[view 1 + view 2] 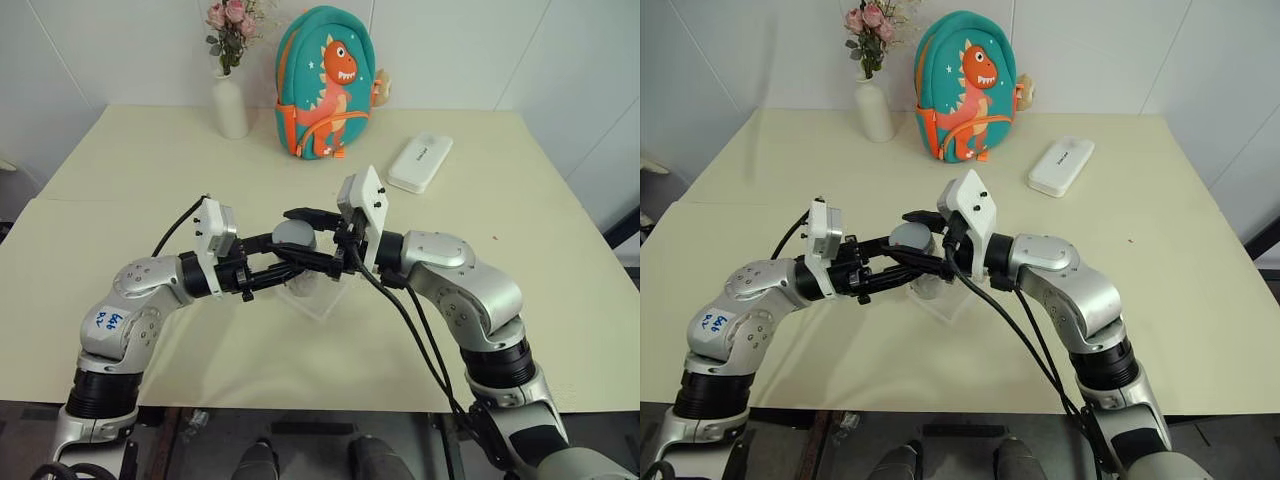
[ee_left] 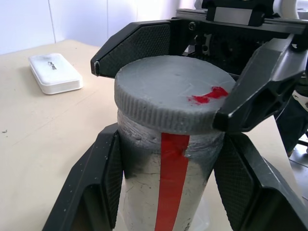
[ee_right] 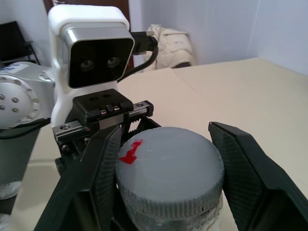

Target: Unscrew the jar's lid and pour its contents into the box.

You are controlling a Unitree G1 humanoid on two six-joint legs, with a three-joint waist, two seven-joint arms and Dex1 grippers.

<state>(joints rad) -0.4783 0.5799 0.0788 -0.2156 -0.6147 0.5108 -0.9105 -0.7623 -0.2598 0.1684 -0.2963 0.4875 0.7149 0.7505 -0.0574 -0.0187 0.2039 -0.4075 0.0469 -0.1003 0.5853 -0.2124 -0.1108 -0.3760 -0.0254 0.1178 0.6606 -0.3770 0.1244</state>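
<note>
The jar (image 2: 163,192), silvery with a red stripe down its side, is held upright over the table's middle. My left gripper (image 1: 285,265) is shut on the jar's body, one finger on each side. The grey ribbed lid (image 2: 168,91) with a red mark on top sits on the jar. My right gripper (image 1: 300,240) reaches in from the right and is shut on the lid, its fingers (image 3: 240,163) pressing the rim on opposite sides. The clear box (image 1: 330,303) lies on the table just beneath the jar. The contents are hidden inside the jar.
A white vase with pink flowers (image 1: 231,105) and a teal dinosaur backpack (image 1: 322,85) stand at the table's far edge. A white oblong case (image 1: 420,162) lies at the back right. The cream table (image 1: 520,250) is bare around the box.
</note>
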